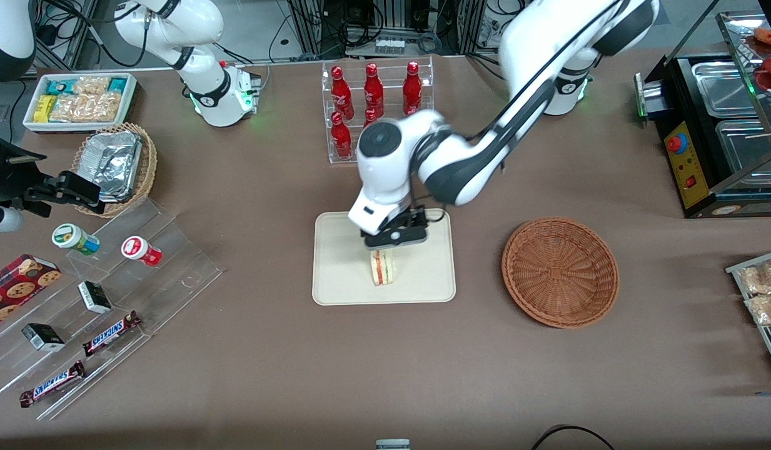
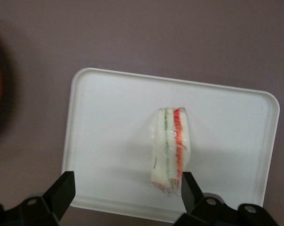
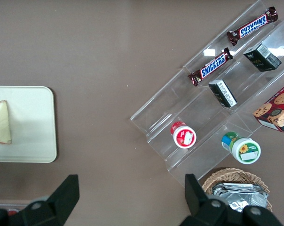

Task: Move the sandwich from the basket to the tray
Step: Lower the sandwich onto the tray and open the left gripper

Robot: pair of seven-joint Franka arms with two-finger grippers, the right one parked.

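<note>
Sandwich [image 1: 382, 268] stands on edge on the cream tray [image 1: 335, 281], near the tray's middle and closer to its front-camera edge. From the front, the left arm's gripper [image 1: 394, 239] hangs directly above the sandwich, well over its top. The round reddish-brown basket [image 1: 560, 272] sits on the tabletop beside the tray, toward the working arm's end, well apart from it and with nothing in it.

From the left wrist, the gripper [image 2: 124, 190] is spread wide, holding nothing. The sandwich [image 2: 170, 149] lies on the tray [image 2: 104, 117] well below the two fingers. Its green and red filling stripes face the camera.

From the right wrist, the sandwich [image 3: 1, 122] shows as a pale wedge lying on the tray [image 3: 34, 127], short of its rounded corner.
</note>
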